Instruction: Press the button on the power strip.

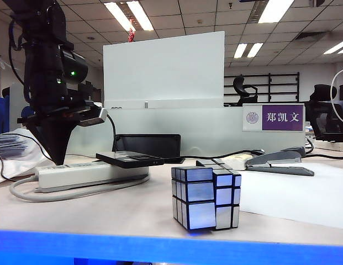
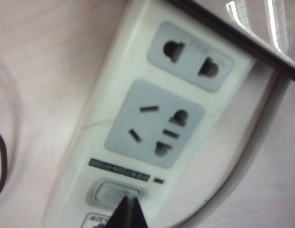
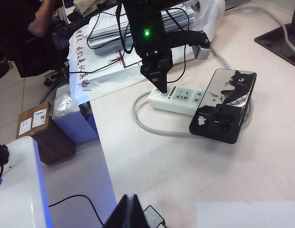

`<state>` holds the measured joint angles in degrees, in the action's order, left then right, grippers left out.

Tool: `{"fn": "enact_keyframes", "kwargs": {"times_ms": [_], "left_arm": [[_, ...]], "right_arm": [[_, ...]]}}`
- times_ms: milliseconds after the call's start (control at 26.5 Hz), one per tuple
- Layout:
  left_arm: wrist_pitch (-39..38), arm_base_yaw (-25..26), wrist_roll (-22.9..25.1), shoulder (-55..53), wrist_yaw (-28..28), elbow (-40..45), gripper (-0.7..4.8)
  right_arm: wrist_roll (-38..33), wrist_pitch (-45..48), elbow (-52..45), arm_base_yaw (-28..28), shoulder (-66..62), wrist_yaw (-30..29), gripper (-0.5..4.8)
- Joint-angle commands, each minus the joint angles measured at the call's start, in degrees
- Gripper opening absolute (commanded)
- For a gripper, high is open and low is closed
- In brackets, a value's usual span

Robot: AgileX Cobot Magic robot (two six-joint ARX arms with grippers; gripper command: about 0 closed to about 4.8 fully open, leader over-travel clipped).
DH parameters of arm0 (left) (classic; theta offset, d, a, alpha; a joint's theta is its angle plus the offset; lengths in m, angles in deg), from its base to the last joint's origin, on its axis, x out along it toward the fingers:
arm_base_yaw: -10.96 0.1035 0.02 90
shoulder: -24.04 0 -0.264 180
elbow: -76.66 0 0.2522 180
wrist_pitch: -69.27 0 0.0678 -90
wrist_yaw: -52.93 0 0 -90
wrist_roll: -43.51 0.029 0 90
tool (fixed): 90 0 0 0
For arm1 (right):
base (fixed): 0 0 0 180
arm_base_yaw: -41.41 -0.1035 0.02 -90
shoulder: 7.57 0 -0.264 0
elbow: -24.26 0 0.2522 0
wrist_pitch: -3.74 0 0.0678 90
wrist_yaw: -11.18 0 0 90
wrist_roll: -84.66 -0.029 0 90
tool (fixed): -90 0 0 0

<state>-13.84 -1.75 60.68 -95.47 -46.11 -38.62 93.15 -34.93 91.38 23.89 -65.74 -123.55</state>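
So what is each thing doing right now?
Power strip: flat on the table, black device resting across one end.
Button: left end effector tip on it.
Left end effector: shut, pointing down at the strip.
Right end effector: shut, raised away from the strip.
Stapler: closed.
Mirror cube: twisted out of line.

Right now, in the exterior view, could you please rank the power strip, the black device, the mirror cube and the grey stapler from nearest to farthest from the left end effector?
1. Power strip: directly under the left end effector, far left.
2. Black device: resting across the strip's other end.
3. Mirror cube: centre, front of the table.
4. Grey stapler: far right, at the back.

The right end effector is raised above the table, seen only in its own wrist view.
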Motion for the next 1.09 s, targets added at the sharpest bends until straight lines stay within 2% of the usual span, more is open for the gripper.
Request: {"fn": "enact_keyframes", "kwargs": {"times_ms": [38, 264, 1093], "left_arm": [[0.7, -0.1, 0.5, 0.1, 0.5, -0.2, -0.05], [0.5, -0.1, 0.5, 0.1, 2.4, -0.2, -0.05], [-0.4, -0.2, 0.9, -1.6, 2.4, -0.2, -0.05]], "right_arm": [[0.4, 0.7, 0.3, -0.1, 0.2, -0.2, 0.00], [0.6, 0.7, 0.3, -0.1, 0.2, -0.2, 0.00], [1.0, 1.6, 0.3, -0.1, 0.2, -0.1, 0.00]]}}
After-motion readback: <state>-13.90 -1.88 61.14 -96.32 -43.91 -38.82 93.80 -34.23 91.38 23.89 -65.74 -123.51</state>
